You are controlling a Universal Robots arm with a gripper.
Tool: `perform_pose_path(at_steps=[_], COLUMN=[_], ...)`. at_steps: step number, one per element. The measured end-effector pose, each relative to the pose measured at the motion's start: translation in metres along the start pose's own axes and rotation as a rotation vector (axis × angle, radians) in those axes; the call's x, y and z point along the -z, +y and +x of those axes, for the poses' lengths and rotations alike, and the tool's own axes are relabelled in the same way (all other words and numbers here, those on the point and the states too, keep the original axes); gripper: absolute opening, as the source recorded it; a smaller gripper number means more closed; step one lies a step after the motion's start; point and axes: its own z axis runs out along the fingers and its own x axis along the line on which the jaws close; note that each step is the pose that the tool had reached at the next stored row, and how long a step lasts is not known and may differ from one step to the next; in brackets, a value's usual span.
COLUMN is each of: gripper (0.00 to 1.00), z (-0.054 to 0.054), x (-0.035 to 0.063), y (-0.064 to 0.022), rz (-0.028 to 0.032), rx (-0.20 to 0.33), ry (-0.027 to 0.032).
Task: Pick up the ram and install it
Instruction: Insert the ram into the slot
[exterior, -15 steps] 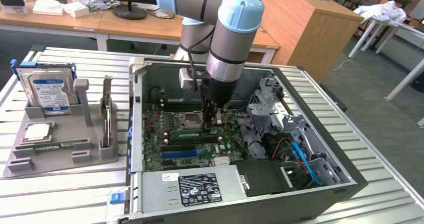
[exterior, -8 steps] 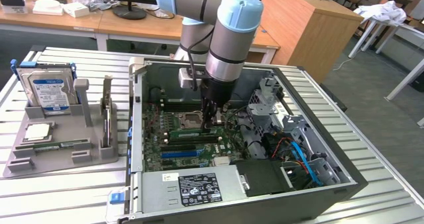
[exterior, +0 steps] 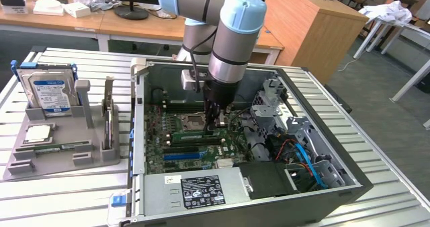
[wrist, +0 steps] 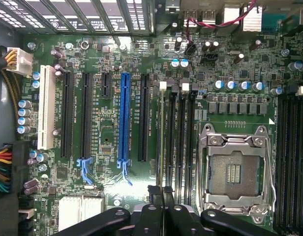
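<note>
Down inside the case point(exterior: 323, 197), my fingers point(wrist: 152, 196) pinch the ram point(wrist: 161, 147) edge-on over the memory slots point(wrist: 181, 137) (thin side down, to seat squarely, I reckon), beside the CPU socket point(wrist: 235, 172).

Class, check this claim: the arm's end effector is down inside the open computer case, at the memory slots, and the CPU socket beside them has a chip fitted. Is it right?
The CPU socket is empty, as the wrist view shows: bare contacts, no chip. The rest holds: the end effector is down inside the open computer case, at the memory slots.
</note>
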Motion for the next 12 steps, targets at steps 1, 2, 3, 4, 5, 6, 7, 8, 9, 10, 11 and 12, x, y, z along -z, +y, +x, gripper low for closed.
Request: perform_pose_path(at_steps=[1, 2, 3, 4, 5, 6, 7, 8, 9, 10, 11, 12], gripper=[0.12, 0.12, 0.12, 0.12, 0.12, 0.12, 0.12, 0.12, 0.12, 0.12, 0.12, 0.12], z=[0.0, 0.0, 0.0, 0.0, -0.0003, -0.0005, -0.0007, -0.0007, -0.0007, -0.0007, -0.0007, -0.0007], x=[0.0, 0.0, 0.0, -0.0001, -0.0003, -0.0005, -0.0005, -0.0006, -0.0006, -0.0006, -0.0008, -0.0009], y=[0.0, 0.0, 0.0, 0.0, -0.0001, -0.0002, -0.0001, -0.0001, -0.0001, 0.0, 0.0, 0.0], rz=[0.0, 0.0, 0.0, 0.0, 0.0002, 0.0002, 0.0001, 0.0001, -0.0001, -0.0002, -0.0003, -0.0008], rx=[0.0, 0.0, 0.0, 0.0, 0.0, 0.0, 0.0, 0.0, -0.001, -0.002, -0.005, -0.007], ry=[0.0, 0.0001, 0.0, 0.0, -0.0003, -0.0005, -0.0002, -0.0001, 0.0001, 0.0002, -0.0001, -0.0001])
